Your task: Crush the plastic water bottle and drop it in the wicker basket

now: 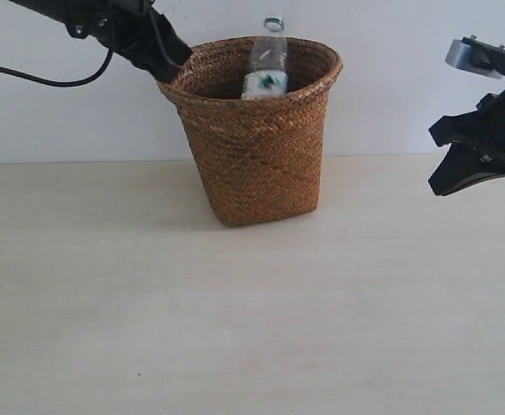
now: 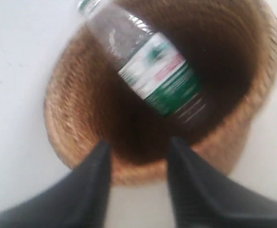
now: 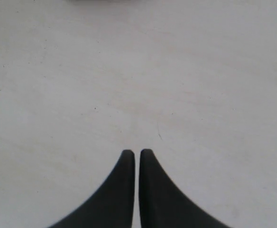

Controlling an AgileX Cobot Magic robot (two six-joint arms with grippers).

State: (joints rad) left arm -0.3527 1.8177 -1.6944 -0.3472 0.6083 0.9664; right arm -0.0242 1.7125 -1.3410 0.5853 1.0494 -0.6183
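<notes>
The plastic water bottle (image 1: pixel 267 60) is inside the mouth of the wicker basket (image 1: pixel 257 151), neck up and blurred, with its top still above the rim. In the left wrist view the bottle (image 2: pixel 152 71) is free over the basket's dark inside (image 2: pixel 200 156). My left gripper (image 1: pixel 173 62) hovers at the basket's upper left rim, open and holding nothing; its jaws (image 2: pixel 138 147) stand apart. At the right, my right gripper (image 1: pixel 447 177) hangs above the table, shut and empty (image 3: pixel 137 153).
The basket stands at the back middle of a pale wooden table (image 1: pixel 235 328) against a white wall. A black cable (image 1: pixel 45 79) trails from the left arm.
</notes>
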